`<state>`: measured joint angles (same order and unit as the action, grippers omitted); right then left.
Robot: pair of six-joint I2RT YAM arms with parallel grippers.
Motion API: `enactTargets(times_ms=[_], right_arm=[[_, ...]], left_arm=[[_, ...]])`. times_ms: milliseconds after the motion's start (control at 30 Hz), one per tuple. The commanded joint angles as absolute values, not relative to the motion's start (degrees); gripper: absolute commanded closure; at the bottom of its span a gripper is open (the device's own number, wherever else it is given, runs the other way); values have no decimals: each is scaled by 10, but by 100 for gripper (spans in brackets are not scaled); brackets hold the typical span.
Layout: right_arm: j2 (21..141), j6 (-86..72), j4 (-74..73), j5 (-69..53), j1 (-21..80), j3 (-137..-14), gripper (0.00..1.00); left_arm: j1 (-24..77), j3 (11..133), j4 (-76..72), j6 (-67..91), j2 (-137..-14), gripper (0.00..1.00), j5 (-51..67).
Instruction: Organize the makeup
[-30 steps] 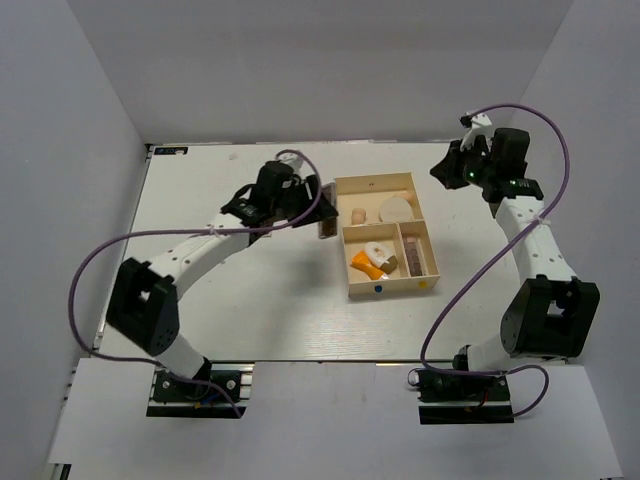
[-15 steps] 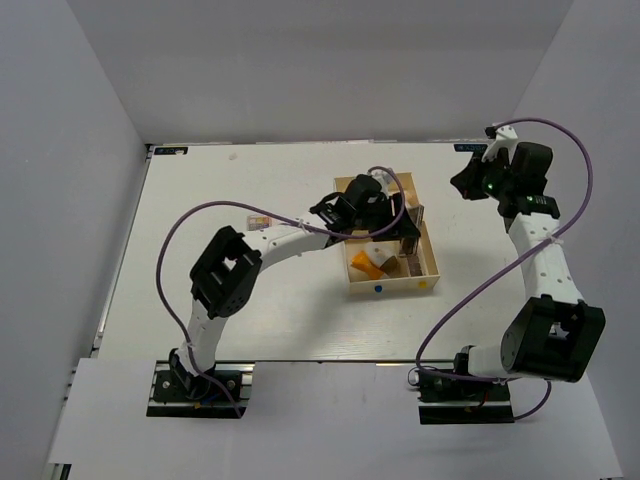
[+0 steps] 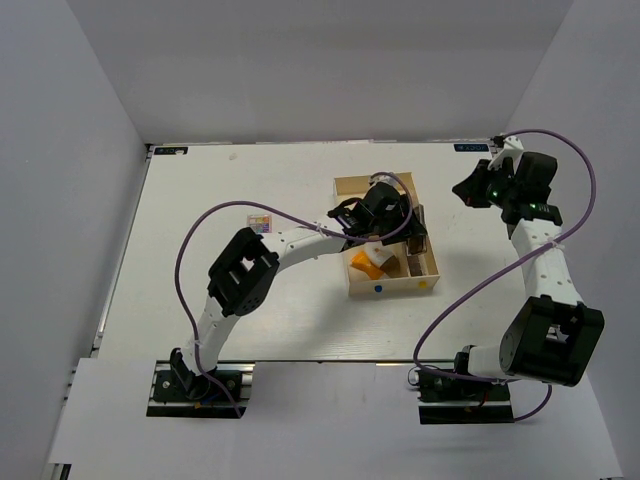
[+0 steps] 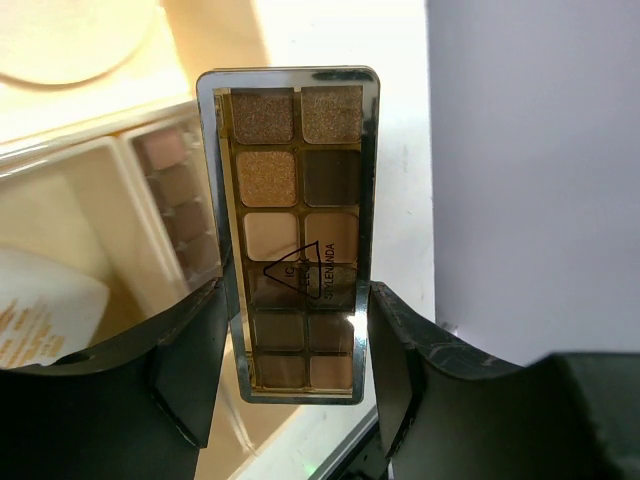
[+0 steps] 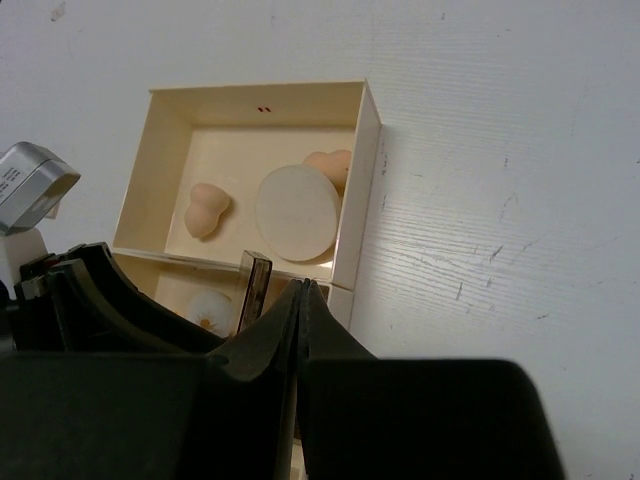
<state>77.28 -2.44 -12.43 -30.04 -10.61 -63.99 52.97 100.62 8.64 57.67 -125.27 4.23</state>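
our left gripper (image 4: 300,312) clamps a brown eyeshadow palette (image 4: 290,190) at the cream box (image 5: 368,140) edge, beside the second palette (image 4: 178,205). next we lower it into that slot and release. right gripper (image 5: 302,300) is closed and empty.

Bright even overhead light, soft shadows; wrist views warmer, palette (image 4: 297,230) rim glints; near fingers (image 4: 185,385) dark, perhaps defocused.

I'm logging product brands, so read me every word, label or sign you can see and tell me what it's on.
"STYLENANDA", beside a triangle logo: on the palette held in the left gripper.
Letters inside the triangle: not clearly readable.
Orange print on the white item: blurred.
Dark stickers at the far edge of the table: too small to read.
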Motion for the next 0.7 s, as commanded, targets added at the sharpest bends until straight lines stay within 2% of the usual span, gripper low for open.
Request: enactTargets(times_ms=[0,167,433,567,667], right_arm=[[753,-44,-94,-324,-111,-634,100],[751,-45,-91,-331,-110,-628,100],[752,-47,-89,-336,-112,-627,100],[753,-47,-90,-337,-112,-627,100],[752,-47,-90,-338,-112,-626,100]], left_arm=[[535,1028,107,605,-1249,58,9],[535,1056,120,613,-1274,43,24],[535,1073,128,614,-1282,39,27],[535,1073,131,617,-1281,27,28],[535,1077,127,617,-1281,23,32]])
